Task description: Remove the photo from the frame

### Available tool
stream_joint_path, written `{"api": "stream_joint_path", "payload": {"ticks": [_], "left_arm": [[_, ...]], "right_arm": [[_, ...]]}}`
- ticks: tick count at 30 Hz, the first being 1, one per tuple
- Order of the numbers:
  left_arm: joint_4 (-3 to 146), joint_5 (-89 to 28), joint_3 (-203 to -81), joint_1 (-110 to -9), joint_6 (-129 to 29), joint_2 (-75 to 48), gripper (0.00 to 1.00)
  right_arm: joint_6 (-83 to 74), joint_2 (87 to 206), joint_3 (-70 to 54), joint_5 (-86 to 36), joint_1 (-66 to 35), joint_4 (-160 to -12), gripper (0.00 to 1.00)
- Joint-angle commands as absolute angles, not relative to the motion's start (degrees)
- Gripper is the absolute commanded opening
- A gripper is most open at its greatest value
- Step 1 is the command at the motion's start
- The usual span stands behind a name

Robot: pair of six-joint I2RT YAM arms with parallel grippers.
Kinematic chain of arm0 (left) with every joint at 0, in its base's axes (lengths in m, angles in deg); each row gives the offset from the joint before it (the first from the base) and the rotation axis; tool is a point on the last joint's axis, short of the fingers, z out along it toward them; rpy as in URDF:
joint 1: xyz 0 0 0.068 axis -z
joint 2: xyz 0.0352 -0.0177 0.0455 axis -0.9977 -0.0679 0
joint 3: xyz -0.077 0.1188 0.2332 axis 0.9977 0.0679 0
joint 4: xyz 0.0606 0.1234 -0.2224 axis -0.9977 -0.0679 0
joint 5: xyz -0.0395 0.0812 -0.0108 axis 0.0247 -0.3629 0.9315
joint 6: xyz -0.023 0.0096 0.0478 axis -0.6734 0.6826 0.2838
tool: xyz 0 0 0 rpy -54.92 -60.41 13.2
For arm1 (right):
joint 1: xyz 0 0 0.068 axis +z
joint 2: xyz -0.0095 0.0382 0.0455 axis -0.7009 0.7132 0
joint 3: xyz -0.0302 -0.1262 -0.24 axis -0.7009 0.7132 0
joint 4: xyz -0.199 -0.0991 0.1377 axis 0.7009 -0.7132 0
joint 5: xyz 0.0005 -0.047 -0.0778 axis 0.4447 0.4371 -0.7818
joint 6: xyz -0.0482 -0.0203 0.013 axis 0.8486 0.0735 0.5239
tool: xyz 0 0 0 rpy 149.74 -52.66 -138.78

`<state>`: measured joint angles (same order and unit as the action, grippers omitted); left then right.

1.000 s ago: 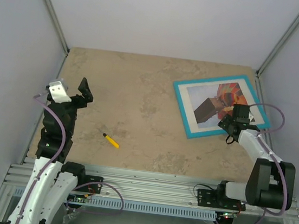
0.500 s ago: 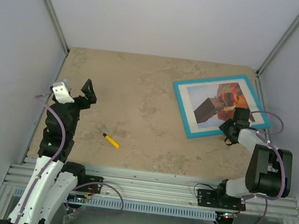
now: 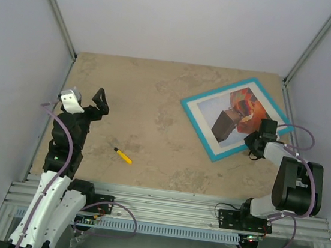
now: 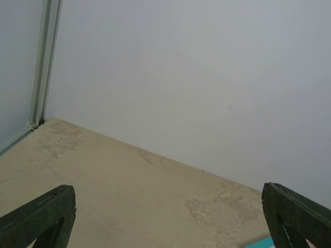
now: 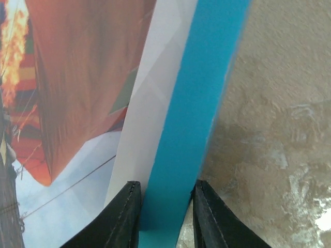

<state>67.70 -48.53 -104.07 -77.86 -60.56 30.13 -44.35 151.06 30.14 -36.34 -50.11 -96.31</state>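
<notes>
Since the photo (image 5: pixel 77 77) lay just inside its grip, the right end effector (image 5: pixel 165 206) was clamped across the frame (image 5: pixel 207 77) edge, likely to steady it. The left end effector (image 4: pixel 165 187) hung wide apart, empty.

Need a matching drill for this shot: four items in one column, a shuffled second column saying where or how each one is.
Items
1. frame
2. small yellow object
3. left gripper
4. right gripper

States
A. jaws wide, holding nothing
B. lies on the right half of the table, balloon picture inside
C. fingers closed on a turquoise edge
D. lies alone, left of centre, near the arms

Pairs: 1-B; 2-D; 3-A; 4-C
</notes>
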Motion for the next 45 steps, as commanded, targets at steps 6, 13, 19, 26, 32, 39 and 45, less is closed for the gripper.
{"api": "stream_joint_path", "payload": {"ticks": [6,13,19,26,32,39,45], "left_arm": [[68.49,-39.39,-103.29,-77.56,-69.03,24.88,1.0],[65.42,-29.07,-105.69,-77.58,-71.32,14.99,1.0],[60.03,-22.98,-109.96,-77.58,-69.79,5.03,1.0],[55.33,-14.4,-113.46,-77.58,-67.09,-7.94,1.0],[52.44,-12.17,-115.44,-77.22,-66.66,-16.3,0.98],[50.77,-10.63,-117.39,-75.67,-66.14,-25.11,0.92],[49.66,-13.08,-118.31,-73.38,-65.54,-29.75,0.85]], "right_arm": [[-43.14,150.52,30.68,-31.51,-46.27,-95.04,0.2],[-35.99,154.64,25.78,-28.6,-41.13,-92.6,0.15],[-30.23,159.68,21.49,-24.43,-38.27,-89.84,0.11],[-25.32,164.64,15.37,-20.07,-35.69,-87.7,0.07],[-22.81,169.32,9.68,-16.97,-33.73,-86.29,0.07],[-19.96,175.31,3.08,-13.82,-33.34,-85.98,0.08],[-17.78,177.82,-0.75,-12.36,-33.03,-87.91,0.16]]}}
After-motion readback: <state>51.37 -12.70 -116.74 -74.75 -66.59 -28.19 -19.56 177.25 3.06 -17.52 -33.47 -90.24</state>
